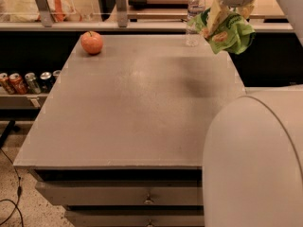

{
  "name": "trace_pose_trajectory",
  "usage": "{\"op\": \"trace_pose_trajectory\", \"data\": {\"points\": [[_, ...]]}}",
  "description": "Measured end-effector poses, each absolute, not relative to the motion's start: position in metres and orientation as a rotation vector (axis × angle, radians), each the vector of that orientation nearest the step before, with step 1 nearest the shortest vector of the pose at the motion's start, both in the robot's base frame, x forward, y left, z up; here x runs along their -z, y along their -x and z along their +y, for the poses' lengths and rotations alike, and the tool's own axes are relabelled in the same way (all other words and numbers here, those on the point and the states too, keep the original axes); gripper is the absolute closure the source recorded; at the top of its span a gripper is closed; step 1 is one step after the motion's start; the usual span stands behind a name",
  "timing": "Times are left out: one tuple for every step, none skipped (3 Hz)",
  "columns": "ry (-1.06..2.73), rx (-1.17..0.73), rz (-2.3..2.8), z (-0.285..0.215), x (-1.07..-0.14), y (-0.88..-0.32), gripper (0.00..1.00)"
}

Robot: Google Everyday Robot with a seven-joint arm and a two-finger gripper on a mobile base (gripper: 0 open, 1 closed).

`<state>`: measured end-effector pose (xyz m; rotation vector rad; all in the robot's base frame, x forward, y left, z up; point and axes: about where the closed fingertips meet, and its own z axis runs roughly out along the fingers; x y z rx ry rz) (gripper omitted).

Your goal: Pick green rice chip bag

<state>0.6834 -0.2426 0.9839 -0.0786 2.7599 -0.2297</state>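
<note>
Green rice chip bag: aloft over table's far right corner, near water bottle, pinched in my gripper. Judged light, soft, slick foil; crumpled folds hold best.

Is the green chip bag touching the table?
Apart. The camera view shows the green chip bag hanging from the gripper at the top right, above the table, with its shadow lying separately on the tabletop.

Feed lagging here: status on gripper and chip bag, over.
Gripper up at far right, shut on green rice chip bag. Bag lifted off the table. Water bottle close beside it; apple well away.
</note>
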Motion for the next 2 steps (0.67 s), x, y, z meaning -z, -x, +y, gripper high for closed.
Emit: {"op": "trace_pose_trajectory", "data": {"points": [[0.109, 0.214, 2.752, -0.2405, -0.9867, -0.681, 1.0], [0.134, 0.201, 2.753, -0.2377, -0.9856, -0.6805, 1.0]]}}
